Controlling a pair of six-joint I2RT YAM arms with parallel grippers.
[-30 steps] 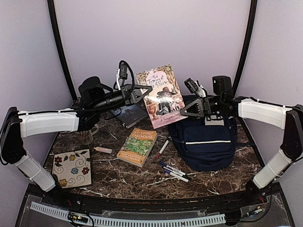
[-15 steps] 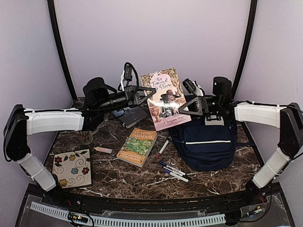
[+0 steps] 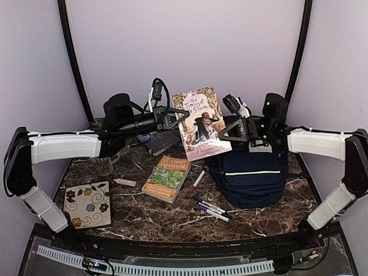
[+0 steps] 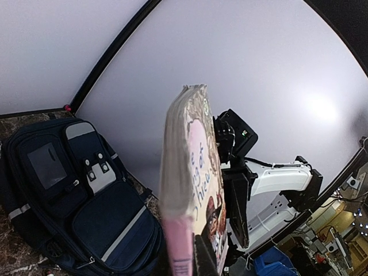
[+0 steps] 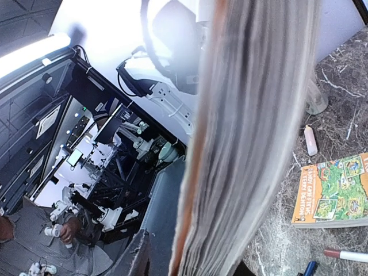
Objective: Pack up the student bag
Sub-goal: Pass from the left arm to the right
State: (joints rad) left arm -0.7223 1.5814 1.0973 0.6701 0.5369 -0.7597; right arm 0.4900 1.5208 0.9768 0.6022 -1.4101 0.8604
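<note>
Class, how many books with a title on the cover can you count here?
2. The pink book is held up in the air by the left gripper; the orange book lies flat on the table, left of the bag. Others may be hidden.

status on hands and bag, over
Left hand shut on pink book, held up in the air. Right hand at its opposite edge, grip unclear. Student bag lying front-up beneath. Nothing lying on the bag.
</note>
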